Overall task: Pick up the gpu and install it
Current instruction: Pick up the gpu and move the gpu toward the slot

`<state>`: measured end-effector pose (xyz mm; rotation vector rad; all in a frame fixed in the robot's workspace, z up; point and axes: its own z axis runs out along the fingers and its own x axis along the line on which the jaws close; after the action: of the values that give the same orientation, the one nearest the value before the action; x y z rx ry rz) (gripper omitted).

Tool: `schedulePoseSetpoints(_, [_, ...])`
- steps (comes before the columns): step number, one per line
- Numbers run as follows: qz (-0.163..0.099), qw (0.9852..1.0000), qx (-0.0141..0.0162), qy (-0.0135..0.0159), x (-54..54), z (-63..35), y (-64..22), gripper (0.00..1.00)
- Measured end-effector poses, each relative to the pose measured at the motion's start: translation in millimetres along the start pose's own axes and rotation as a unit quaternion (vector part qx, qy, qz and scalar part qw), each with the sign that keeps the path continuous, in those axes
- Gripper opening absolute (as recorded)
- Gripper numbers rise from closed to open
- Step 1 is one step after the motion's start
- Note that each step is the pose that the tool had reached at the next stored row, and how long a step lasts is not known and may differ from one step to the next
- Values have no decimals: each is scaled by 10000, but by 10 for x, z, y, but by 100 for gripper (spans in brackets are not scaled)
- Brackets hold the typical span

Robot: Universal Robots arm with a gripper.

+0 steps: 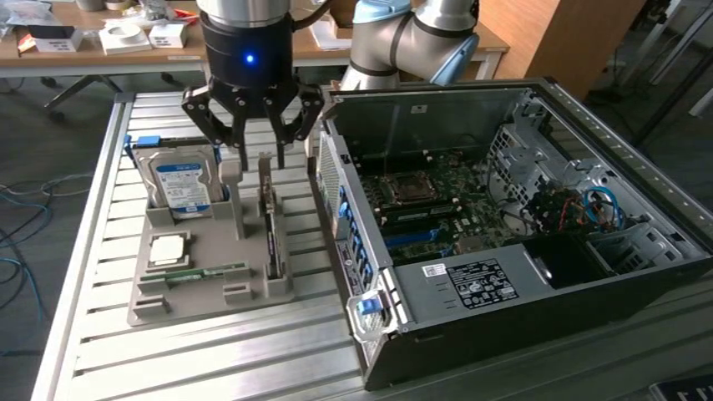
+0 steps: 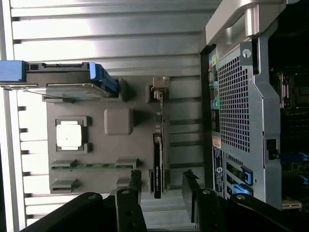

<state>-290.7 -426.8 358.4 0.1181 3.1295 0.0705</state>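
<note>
the job has hardly begun: the gpu [image 1: 270, 219] stands on its edge in the grey tray [image 1: 167, 309], not yet in the open computer case [image 1: 468, 317]. the gripper [image 1: 259, 152] hangs just above the gpu, its fingers spread apart, holding nothing.

We only see the gpu [image 1: 270, 225] edge-on, so its faces are hidden. Print on the case sticker [image 1: 479, 282] is too tiny for us to read, and the arm [image 1: 396, 38] runs off-frame at 12 o'clock in the exterior view.
</note>
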Motion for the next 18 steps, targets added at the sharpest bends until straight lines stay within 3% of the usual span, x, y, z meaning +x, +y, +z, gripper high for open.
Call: schedulePoseSetpoints(18, [0, 10000, 0, 0, 53, 326, -11, 47])
